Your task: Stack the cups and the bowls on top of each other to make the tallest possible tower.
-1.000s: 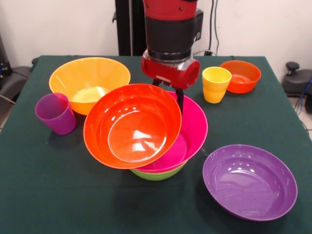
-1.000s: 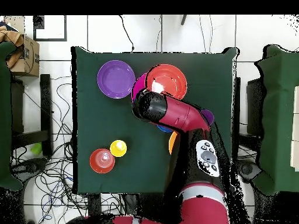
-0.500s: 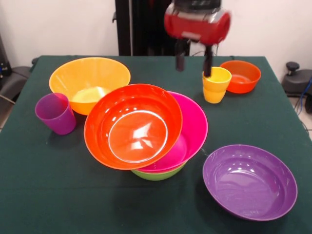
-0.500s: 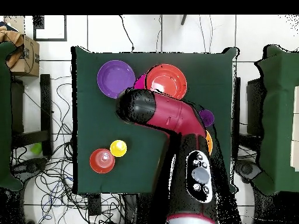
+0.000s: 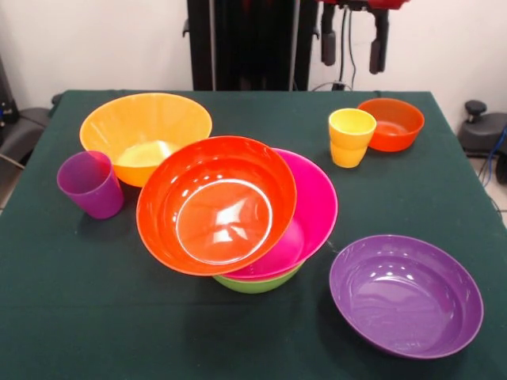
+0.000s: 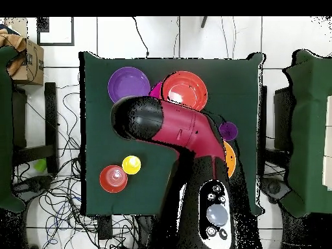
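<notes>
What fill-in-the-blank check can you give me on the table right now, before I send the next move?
1. The red-orange bowl on top of the pile sits ____, not level.
2. The bowl directly under it is ____.
3. The yellow cup stands beside the small ____ bowl.
4. The gripper is ____.

Missing words: tilted; pink; red-orange; open

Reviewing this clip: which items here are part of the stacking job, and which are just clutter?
Job items:
tower
large orange bowl
purple bowl
small red-orange bowl
yellow cup
purple cup
gripper, open and empty

Clutter:
cardboard box
floor cables
</notes>
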Motion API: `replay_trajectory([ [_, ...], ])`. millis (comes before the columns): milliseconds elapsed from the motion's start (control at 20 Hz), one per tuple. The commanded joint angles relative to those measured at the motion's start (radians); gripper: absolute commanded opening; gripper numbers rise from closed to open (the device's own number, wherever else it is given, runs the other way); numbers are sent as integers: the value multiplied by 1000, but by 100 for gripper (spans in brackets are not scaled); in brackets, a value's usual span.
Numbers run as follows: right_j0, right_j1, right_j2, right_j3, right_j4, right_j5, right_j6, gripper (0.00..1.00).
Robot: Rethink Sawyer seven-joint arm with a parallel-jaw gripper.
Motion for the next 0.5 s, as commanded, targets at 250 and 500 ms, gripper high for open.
replay_trajectory([
  [250,-140,135,97,-9,-70,-55,-72,100],
  [500,-151,149,105,-18,-92,-84,-67,100],
])
